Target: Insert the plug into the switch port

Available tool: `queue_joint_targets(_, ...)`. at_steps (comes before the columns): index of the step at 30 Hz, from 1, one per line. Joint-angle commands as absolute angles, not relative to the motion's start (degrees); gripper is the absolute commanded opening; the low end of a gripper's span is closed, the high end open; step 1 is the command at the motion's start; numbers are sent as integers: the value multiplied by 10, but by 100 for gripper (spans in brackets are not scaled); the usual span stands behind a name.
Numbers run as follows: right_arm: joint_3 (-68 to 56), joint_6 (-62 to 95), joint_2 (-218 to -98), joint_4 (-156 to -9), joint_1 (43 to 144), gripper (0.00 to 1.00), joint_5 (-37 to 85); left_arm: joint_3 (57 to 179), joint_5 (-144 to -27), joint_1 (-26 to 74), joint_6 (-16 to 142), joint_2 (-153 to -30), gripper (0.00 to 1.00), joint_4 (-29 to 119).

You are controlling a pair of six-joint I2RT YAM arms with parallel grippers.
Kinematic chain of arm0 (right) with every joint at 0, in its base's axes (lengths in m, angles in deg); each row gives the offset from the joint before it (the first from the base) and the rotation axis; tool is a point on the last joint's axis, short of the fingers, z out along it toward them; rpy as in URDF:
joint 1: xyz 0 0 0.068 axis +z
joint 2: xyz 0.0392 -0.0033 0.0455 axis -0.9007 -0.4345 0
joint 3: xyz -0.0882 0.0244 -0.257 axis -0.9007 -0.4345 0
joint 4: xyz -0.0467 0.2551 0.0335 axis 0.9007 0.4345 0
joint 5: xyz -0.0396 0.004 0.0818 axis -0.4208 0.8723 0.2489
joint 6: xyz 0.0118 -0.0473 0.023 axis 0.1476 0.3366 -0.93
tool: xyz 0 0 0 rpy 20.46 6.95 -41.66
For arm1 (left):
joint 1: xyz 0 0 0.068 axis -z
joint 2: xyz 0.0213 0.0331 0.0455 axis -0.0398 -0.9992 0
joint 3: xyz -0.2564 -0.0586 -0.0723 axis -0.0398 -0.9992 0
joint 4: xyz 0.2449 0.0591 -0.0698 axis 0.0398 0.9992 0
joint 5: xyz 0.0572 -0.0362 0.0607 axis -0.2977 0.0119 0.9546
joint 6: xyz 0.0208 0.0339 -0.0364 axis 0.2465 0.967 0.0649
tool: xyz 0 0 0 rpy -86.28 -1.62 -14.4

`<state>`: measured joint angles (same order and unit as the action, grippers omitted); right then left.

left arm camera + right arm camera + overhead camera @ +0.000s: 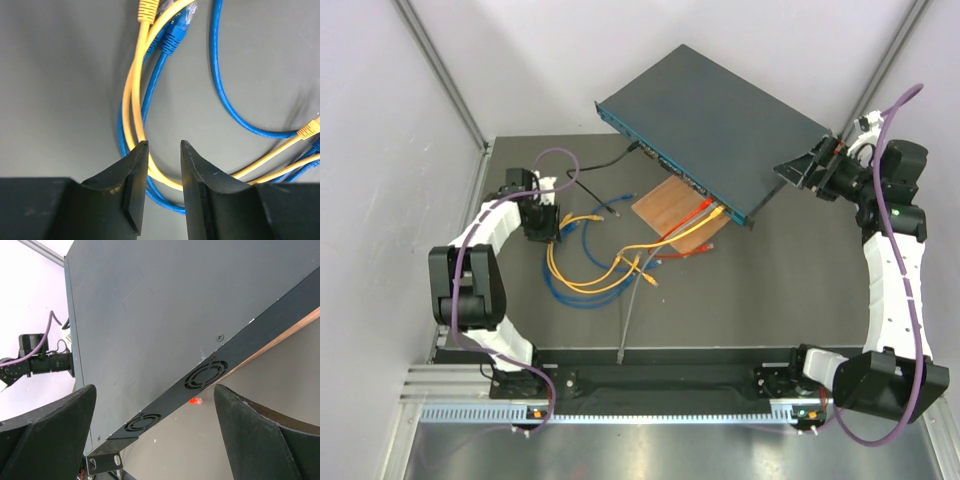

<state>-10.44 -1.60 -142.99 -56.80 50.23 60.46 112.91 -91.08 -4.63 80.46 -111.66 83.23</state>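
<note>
Now the left gripper (164,145) hangs with its jaws partly spread and nothing pinched. A yellow patch cable (132,95) and a blue patch cable (220,85) run across the dark mat (60,90) beneath the gap. A blue plug (174,37) lies loose just beyond. The right gripper (154,387) is spread wide, one finger on either side of the vented end face of the switch (150,305), whose socket edge lies over a wooden board (665,205).

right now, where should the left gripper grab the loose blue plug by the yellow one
Take the blue plug by its ribbed boot, just behind the clear tip, probably coming straight down. It lies flat on the table, with the yellow cable crowding one side.
</note>
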Motion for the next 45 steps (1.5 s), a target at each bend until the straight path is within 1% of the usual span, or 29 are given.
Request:
queue_joint_targets(1, -85, -2, -1430, -582, 496, 100, 612, 1144, -898, -41, 795, -1134, 37, 813)
queue_joint_targets(10, -87, -3, -1431, -581, 497, 100, 615, 1141, -853, -27, 801, -1162, 35, 797)
queue_joint_targets(21, -90, -3, -1432, -582, 497, 100, 618, 1144, -839, -28, 814, -1129, 34, 807)
queue_joint_targets(32, -88, -6, -1434, -586, 497, 100, 621, 1144, -847, -25, 803, -1167, 33, 807)
queue_joint_targets(34, -85, -7, -1438, -586, 496, 100, 622, 1145, -847, -25, 799, -1174, 31, 805)
queue_joint_targets(35, -83, -7, -1439, -586, 496, 100, 623, 1146, -847, -25, 798, -1178, 25, 805)
queue_joint_targets(38, -78, -7, -1439, -585, 497, 100, 624, 1145, -852, -25, 790, -1172, 16, 799)
queue_joint_targets(39, -74, -6, -1439, -585, 496, 100, 625, 1144, -855, -25, 788, -1166, 12, 798)
queue_joint_targets(41, -68, -3, -1438, -585, 495, 100, 631, 1147, -857, -25, 784, -1137, 6, 800)
queue_joint_targets(42, -63, -2, -1437, -585, 495, 100, 632, 1149, -858, -25, 782, -1125, 1, 802)
queue_joint_targets(45, -52, 7, -1433, -595, 496, 100, 652, 1159, -872, -25, 784, -1063, 0, 823)
